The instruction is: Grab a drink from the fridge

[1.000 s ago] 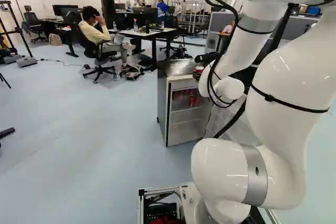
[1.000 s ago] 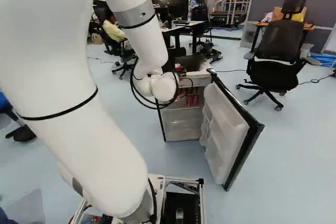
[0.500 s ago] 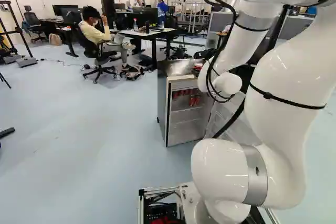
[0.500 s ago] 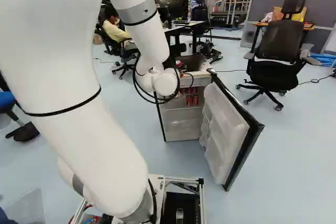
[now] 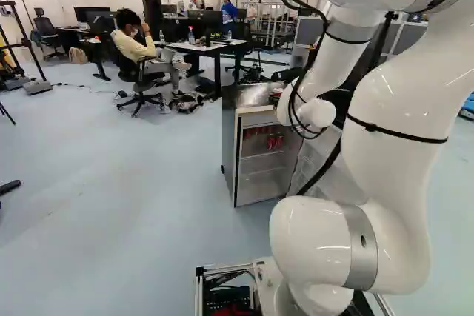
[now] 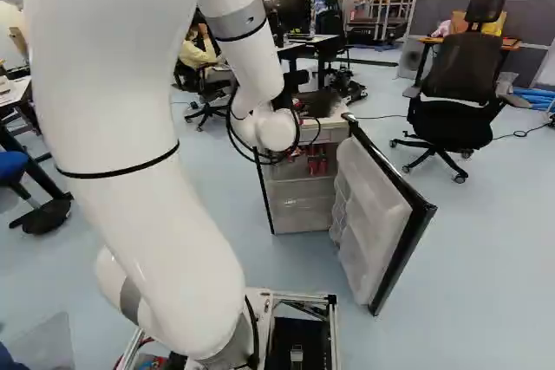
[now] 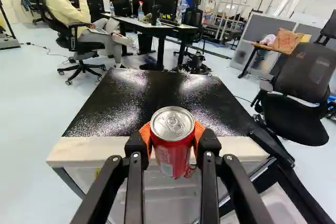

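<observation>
My gripper [image 6: 299, 112] is largely hidden behind the white wrist in the right base view, just over the fridge's front edge. Seen from the wrist, the gripper [image 7: 172, 139] is shut on a red drink can [image 7: 169, 153], its orange pads touching both sides. The can is upright, its silver lid facing the camera. Beyond it lies the black fridge top [image 7: 131, 100], with the pale front edge under the can. The fridge [image 5: 231, 149] stands with its door [image 6: 401, 244] swung wide. More red cans [image 6: 317, 162] are on its upper shelf.
A black office chair [image 6: 460, 114] stands behind and right of the open door. Past the fridge is a desk [image 5: 211, 47] with monitors. The white arm fills much of both base views.
The arm has shifted left in the left base view and right in the right base view, the wrist moving level with the held can. The base and fridge have stayed put.
</observation>
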`<state>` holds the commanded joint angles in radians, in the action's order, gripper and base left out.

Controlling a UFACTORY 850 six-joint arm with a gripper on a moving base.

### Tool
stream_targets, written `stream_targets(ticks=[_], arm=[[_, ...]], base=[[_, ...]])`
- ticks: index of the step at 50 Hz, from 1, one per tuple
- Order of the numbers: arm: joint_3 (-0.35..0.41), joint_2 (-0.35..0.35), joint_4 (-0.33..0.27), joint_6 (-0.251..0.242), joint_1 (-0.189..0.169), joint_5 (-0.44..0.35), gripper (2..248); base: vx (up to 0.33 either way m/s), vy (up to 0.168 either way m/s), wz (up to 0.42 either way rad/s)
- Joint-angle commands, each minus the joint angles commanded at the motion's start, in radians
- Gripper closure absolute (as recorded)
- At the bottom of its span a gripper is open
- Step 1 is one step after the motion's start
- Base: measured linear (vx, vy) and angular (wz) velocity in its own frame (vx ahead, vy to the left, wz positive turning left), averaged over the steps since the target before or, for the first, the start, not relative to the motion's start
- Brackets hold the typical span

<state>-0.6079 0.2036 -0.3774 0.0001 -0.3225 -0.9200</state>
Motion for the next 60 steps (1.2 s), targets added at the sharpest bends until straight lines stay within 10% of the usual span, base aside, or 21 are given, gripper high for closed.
stream_targets(ticks=[60], arm=[[-0.17, 0.144, 0.0, 0.0, 0.038, 0.04, 151]], base=[[0.0, 0.0, 0.0]])
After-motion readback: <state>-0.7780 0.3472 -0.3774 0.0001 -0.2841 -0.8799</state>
